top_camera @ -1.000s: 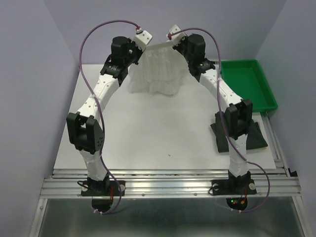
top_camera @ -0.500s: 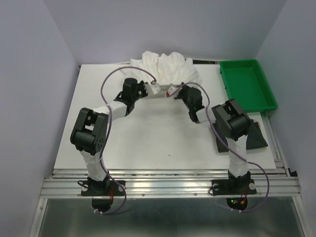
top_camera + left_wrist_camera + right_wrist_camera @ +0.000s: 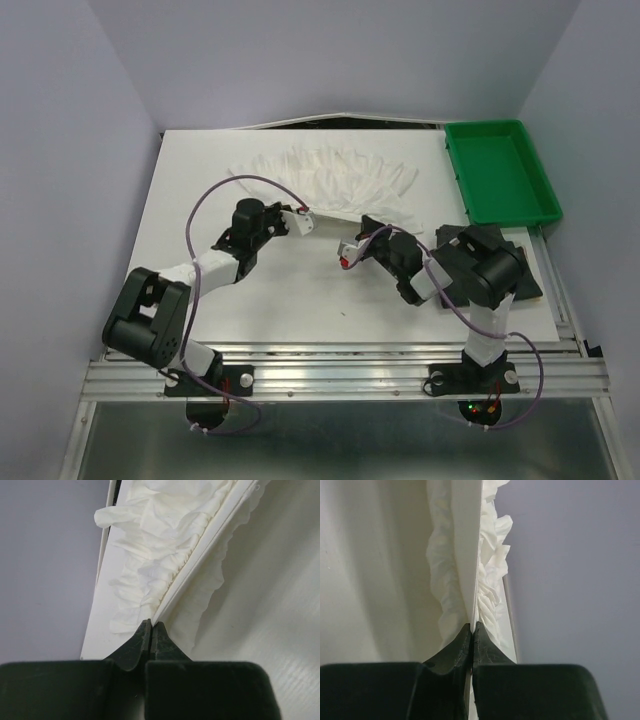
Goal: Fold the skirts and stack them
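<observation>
White crinkly skirt point(image 3: 335, 172) lies fanned out on the far middle of the table point(image 3: 270, 300). Our left gripper point(image 3: 303, 222) and right gripper point(image 3: 349, 250) are each clamped on its near waistband. We judge that the skirt is being laid out for folding, so the next move calls for carrying that edge across evenly.

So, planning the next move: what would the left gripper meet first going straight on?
The white skirt: the left gripper is shut on its edge and points along it; depth beyond is unclear.
</observation>
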You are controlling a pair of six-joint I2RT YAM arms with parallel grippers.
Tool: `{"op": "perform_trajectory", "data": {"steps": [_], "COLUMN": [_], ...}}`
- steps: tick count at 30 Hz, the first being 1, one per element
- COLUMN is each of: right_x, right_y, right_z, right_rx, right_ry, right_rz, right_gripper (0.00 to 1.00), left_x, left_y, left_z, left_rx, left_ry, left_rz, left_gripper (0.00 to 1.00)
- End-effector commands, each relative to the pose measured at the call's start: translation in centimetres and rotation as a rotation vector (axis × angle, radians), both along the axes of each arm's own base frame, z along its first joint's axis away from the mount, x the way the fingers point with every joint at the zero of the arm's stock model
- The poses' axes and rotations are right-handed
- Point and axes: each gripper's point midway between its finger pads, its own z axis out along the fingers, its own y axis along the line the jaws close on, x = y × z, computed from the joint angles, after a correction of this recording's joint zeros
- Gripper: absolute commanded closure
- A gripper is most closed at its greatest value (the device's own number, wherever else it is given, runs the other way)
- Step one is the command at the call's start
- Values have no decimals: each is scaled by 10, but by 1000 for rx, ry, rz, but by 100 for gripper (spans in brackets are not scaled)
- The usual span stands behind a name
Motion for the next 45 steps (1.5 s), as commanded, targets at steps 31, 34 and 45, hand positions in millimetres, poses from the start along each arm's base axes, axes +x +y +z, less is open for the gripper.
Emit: {"op": "perform_trajectory", "data": {"steps": [31, 34, 45], "right_x": [-132, -114, -57], "right_y": [39, 45, 45], "right_z": [101, 110, 18], "right_rx": [212, 306, 304], "right_ry": [581, 660, 1071], "right_rz": [-26, -79, -329], "right_gripper": [7, 11, 26], "left_x": [-192, -165, -79], "left_y": [-12, -20, 5], "left_z": [20, 36, -47], "left_rx": [-158, -262, -249], "left_ry": [490, 531, 796], "left_rz": [-124, -43, 225], "left_gripper": [55, 57, 68]}}
